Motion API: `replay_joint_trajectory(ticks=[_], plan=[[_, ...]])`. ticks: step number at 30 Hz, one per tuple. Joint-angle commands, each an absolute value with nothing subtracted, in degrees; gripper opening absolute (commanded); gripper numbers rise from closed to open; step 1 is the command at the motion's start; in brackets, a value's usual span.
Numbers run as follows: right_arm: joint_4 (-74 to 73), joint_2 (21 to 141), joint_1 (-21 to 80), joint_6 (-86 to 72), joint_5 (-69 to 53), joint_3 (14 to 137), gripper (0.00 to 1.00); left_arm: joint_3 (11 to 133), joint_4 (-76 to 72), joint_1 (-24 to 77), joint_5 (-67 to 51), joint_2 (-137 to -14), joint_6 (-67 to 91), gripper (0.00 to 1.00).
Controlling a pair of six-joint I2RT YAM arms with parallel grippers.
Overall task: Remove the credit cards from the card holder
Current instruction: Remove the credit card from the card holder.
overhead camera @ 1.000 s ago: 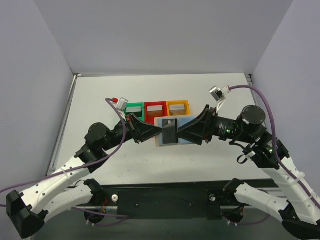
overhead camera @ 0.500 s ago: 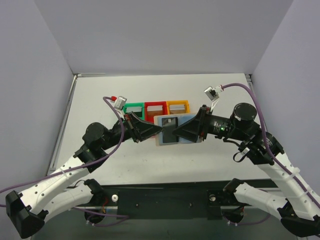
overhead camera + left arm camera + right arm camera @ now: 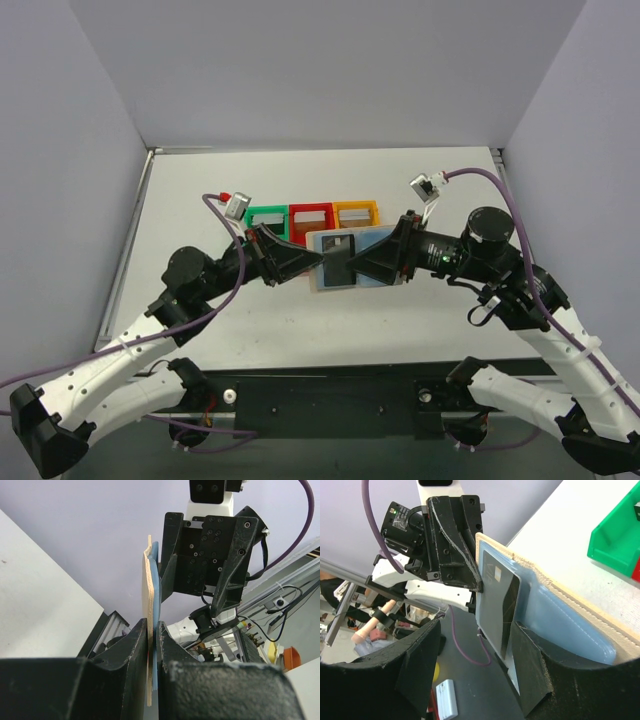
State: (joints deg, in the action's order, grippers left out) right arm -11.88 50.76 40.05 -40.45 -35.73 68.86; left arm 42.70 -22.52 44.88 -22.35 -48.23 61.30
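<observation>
The card holder (image 3: 350, 256) is held up in the air between my two arms, spread open, tan outside with light blue inner panels (image 3: 560, 625). My left gripper (image 3: 152, 630) is shut on its edge, both layers pinched between the fingers. A dark grey credit card (image 3: 497, 602) sticks partway out of a blue pocket; from above, this card (image 3: 339, 260) shows as a dark rectangle. My right gripper (image 3: 475, 675) is open and straddles the card's free end. The card is close to the right-hand finger (image 3: 530, 672) and well apart from the left-hand finger (image 3: 420, 665).
Green (image 3: 266, 217), red (image 3: 311, 215) and orange (image 3: 355, 212) bins stand in a row just behind the card holder. White walls close the table on the left, far side and right.
Both arms and the card holder are still about as far from the near edge. The right arm has drawn in a little to the left. Neither gripper's jaws have changed.
</observation>
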Motion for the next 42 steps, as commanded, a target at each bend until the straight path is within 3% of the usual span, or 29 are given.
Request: replay_joint_trajectory(ticks=[1, 42], plan=[[-11.3, 50.2, 39.6, -39.5, -35.1, 69.3, 0.53, 43.3, -27.4, 44.7, -23.3, -46.9, 62.2, 0.00], [-5.1, 50.3, 39.7, -43.5, -39.6, 67.1, 0.53, 43.0, -32.3, 44.8, -23.1, -51.3, 64.2, 0.00]])
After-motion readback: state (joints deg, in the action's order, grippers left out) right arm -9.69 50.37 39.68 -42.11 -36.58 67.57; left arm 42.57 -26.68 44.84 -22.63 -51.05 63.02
